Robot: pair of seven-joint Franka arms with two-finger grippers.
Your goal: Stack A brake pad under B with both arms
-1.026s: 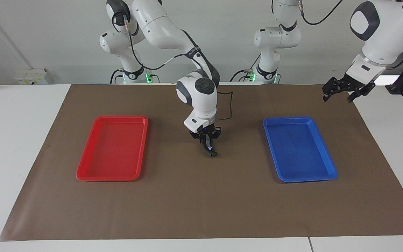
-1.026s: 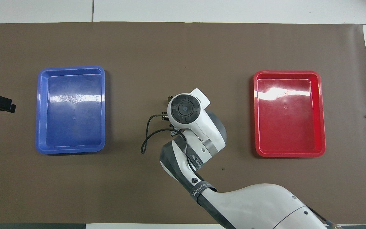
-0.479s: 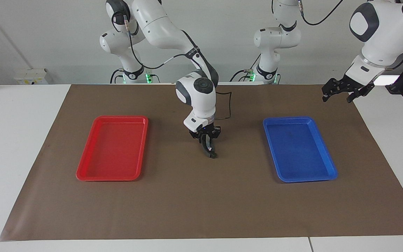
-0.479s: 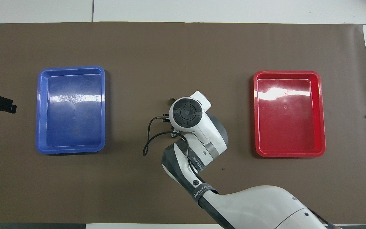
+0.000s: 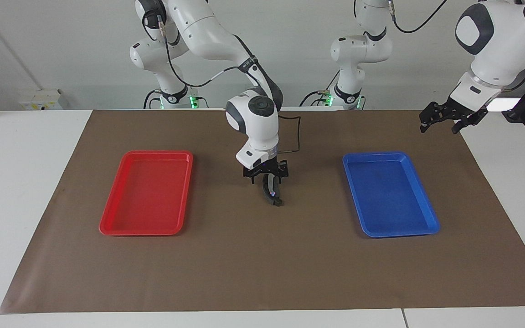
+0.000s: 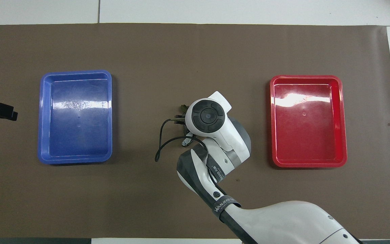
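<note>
B [image 5: 272, 190], the black crescent with a light grey band, lies on the brown mat [image 5: 262, 264] at the table's middle, between the two trays. A dark flat end shows under B's tip farther from the robots; I take it for the A brake pad [image 5: 279, 202], mostly hidden by B. My right gripper [image 5: 266, 179] hangs just above B's nearer end, open, with nothing held. In the overhead view the right wrist [image 6: 207, 116] partly covers both pieces. My left gripper [image 5: 445, 119] waits open in the air over the mat's edge at the left arm's end.
A red tray [image 5: 112, 225] [image 6: 340, 122] lies toward the right arm's end, and a blue tray [image 5: 426, 214] [image 6: 42, 118] toward the left arm's end. Nothing lies in either. A black cable [image 6: 159, 149] loops from the right wrist.
The right gripper has opened and risen a little off B, which stays lying on the mat. The left arm has barely moved.
</note>
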